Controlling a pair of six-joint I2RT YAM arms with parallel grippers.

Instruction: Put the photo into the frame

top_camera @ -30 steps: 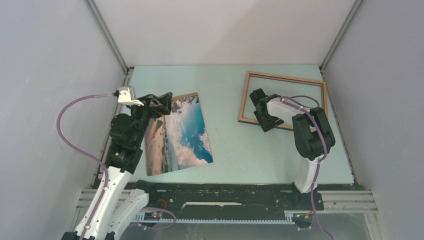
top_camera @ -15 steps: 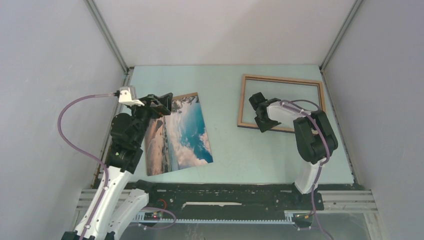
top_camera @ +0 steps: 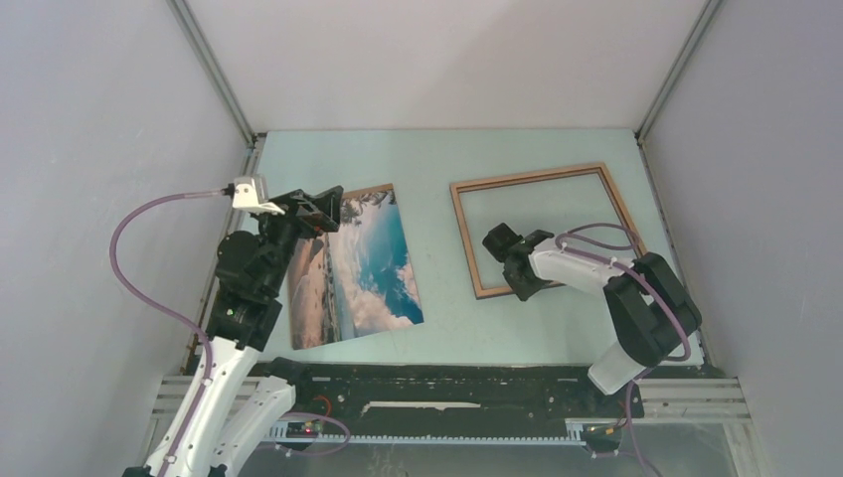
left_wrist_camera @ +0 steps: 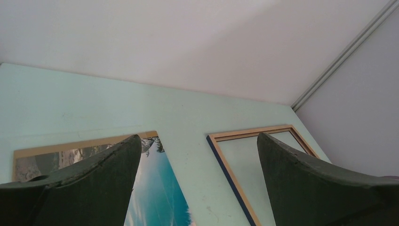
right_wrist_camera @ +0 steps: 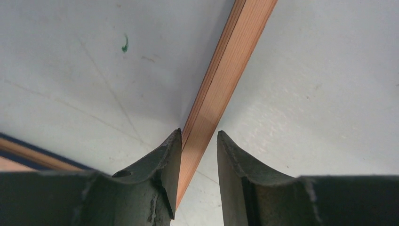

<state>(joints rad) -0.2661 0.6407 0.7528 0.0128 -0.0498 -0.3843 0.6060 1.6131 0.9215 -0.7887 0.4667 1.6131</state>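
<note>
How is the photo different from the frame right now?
The photo is a full, colourful beach picture; the frame is just a thin wooden outline with the table showing through. The right gripper is part open over the frame's rail, while nothing holds the photo: the left gripper is open above it. Both are rectangles lying on the table.

No readable text, label or number anywhere.
</note>
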